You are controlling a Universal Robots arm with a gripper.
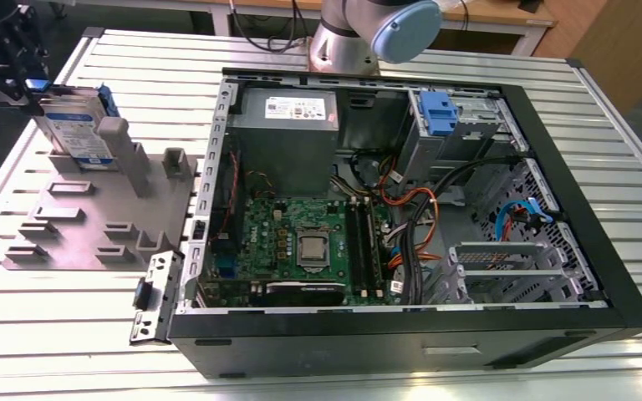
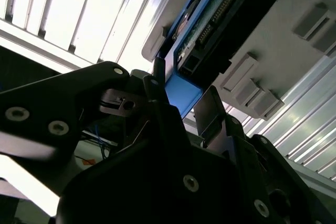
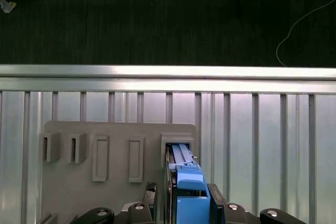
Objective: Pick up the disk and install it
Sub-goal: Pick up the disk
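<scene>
Jaws part open around disk (image 1: 73,125), flat, silver (blue-framed)

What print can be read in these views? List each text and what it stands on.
No text can be read.
White-and-blue label on the disk: too small to read.
White sticker on the power supply box: too small to read.
Motherboard markings: too small to read.

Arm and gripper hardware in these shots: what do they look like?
The arm is a silver-grey tube with a round light-blue joint cap. The gripper is matte black, built of angular plates and links studded with silver screw heads. No cables or markings are visible on either.
</scene>
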